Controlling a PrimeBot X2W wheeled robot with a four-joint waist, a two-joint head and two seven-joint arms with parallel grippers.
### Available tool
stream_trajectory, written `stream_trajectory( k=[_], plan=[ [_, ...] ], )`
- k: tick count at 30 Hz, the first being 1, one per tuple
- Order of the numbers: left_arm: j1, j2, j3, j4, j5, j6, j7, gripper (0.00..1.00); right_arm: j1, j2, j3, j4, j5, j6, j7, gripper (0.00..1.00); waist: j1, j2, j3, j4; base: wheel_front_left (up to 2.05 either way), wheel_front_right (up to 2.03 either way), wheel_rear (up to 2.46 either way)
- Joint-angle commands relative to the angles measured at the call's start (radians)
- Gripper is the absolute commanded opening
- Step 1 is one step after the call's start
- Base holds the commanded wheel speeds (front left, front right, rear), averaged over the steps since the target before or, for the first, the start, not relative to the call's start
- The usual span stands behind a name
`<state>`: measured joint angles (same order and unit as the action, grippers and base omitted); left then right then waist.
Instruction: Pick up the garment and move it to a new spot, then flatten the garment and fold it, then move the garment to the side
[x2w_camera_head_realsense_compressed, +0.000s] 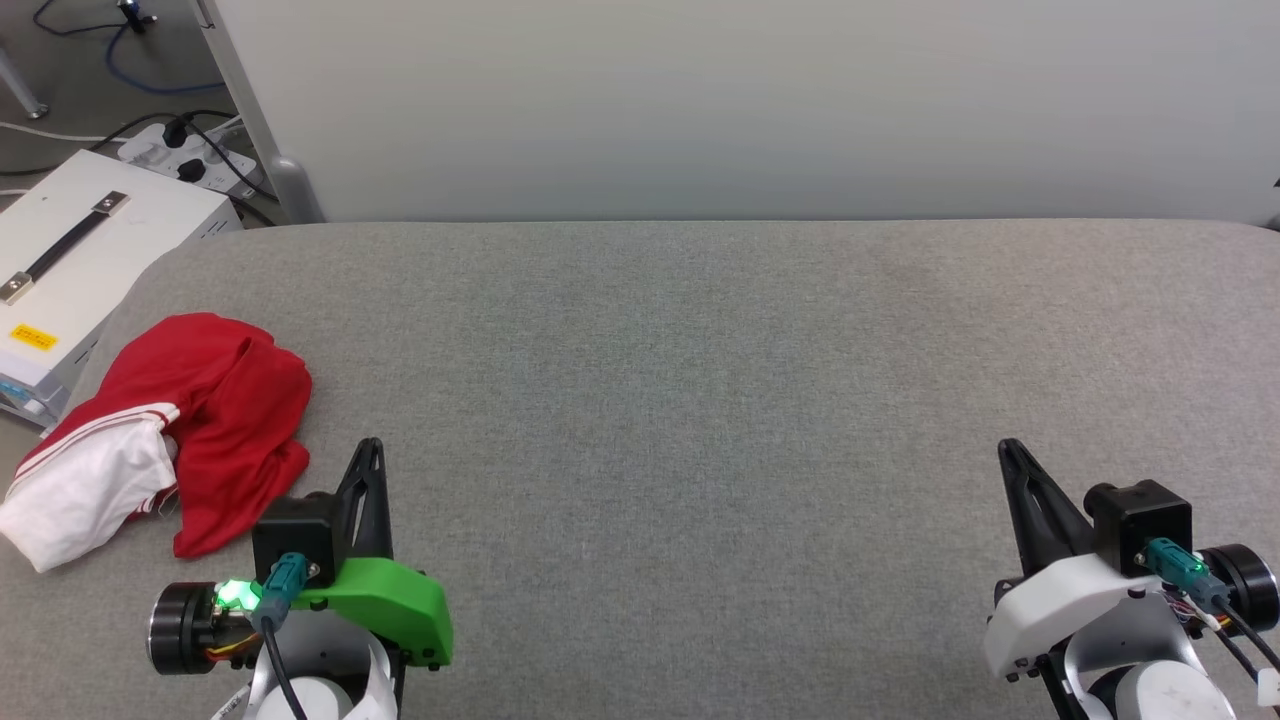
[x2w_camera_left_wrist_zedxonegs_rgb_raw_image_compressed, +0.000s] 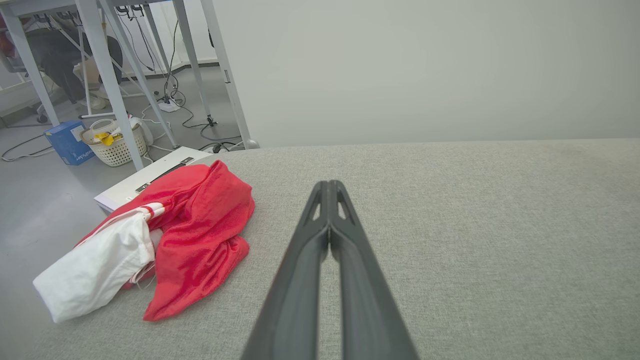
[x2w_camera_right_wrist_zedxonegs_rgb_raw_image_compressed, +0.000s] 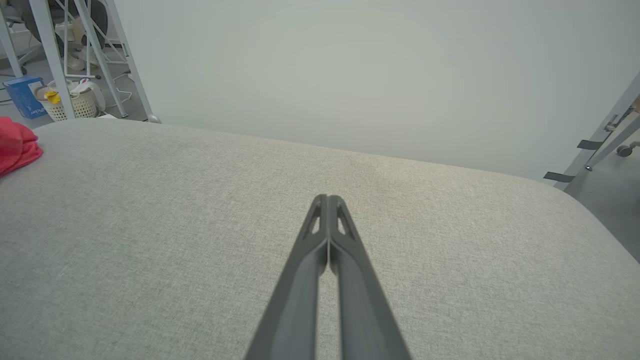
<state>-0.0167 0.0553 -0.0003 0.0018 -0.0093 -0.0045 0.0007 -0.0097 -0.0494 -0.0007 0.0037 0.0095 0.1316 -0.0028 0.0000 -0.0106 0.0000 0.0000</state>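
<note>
Basket (x2w_camera_left_wrist_zedxonegs_rgb_raw_image_compressed: 119, 152): white, on the floor past the bench (x2w_camera_head_realsense_compressed: 700, 350) – a yellow item (x2w_camera_left_wrist_zedxonegs_rgb_raw_image_compressed: 102, 138) is held in it.
Garment (x2w_camera_head_realsense_compressed: 235, 420): crumpled at the bench's left edge, white sleeve nearest that edge.
Left end effector (x2w_camera_head_realsense_compressed: 368, 448): closed, nothing gripped, just beside the Garment.
Right end effector (x2w_camera_head_realsense_compressed: 1004, 447): closed, nothing gripped – well apart from the Garment, broad grey surface between.

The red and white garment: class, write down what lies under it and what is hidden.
The garment lies crumpled on the grey fabric surface, near its left edge. The patch beneath it is covered, as is whatever its folds enclose.
</note>
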Motion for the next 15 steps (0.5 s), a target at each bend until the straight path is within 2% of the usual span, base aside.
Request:
stream_trajectory(
  k=[1,15],
  plan=[
    [0.017,-0.005,0.000,-0.002,0.009,0.005,-0.001,0.00,0.010,-0.001,0.001,-0.004,-0.009,-0.001,0.003,0.00,0.0000,0.0106,0.000,0.000,0.00,0.00,0.00],
    [0.017,-0.005,0.000,-0.002,0.009,0.005,-0.001,0.00,0.010,-0.001,0.001,-0.004,-0.009,-0.001,0.003,0.00,0.0000,0.0106,0.000,0.000,0.00,0.00,0.00]
  ],
)
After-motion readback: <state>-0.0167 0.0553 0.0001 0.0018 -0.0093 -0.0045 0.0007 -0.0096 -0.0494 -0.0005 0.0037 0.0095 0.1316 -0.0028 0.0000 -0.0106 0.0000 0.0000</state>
